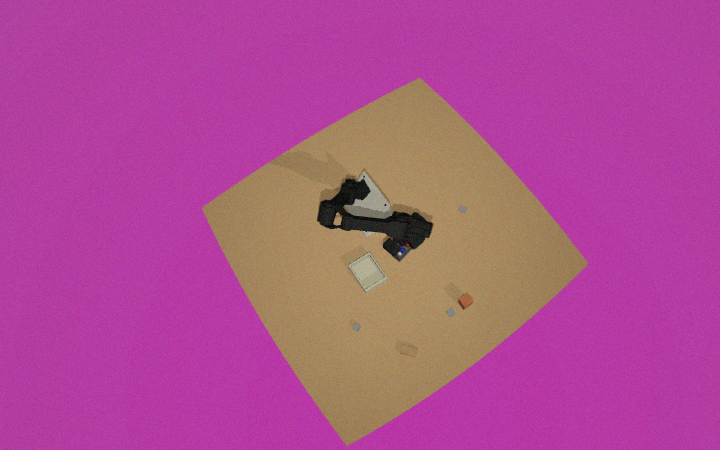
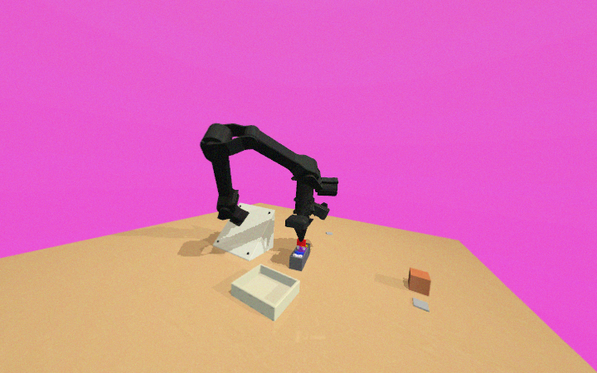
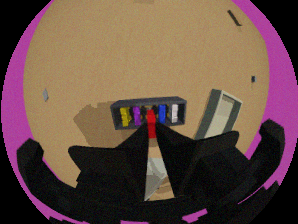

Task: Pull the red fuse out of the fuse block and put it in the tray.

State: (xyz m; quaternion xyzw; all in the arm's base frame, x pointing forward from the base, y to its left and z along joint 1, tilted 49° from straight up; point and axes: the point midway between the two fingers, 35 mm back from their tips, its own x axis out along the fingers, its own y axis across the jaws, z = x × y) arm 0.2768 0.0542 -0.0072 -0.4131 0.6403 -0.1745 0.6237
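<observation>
Red fuse pinched in the gripper, lifted just above its slot in the block.

The red fuse [image 2: 301, 242] hangs between the fingertips of the gripper [image 2: 301, 235], whose jaws are clamped on its top; in the exterior view its lower end looks barely clear of the fuse block [image 2: 299, 259] directly below the hand, though whether it is fully free cannot be told. The other fuses [image 3: 136, 115] stand close on both sides of it. To do this well, I would keep rising straight up until the fuse plainly clears its neighbours, and only then swing sideways toward the tray [image 2: 265, 290], which sits near the block, with the grip kept firm.
</observation>
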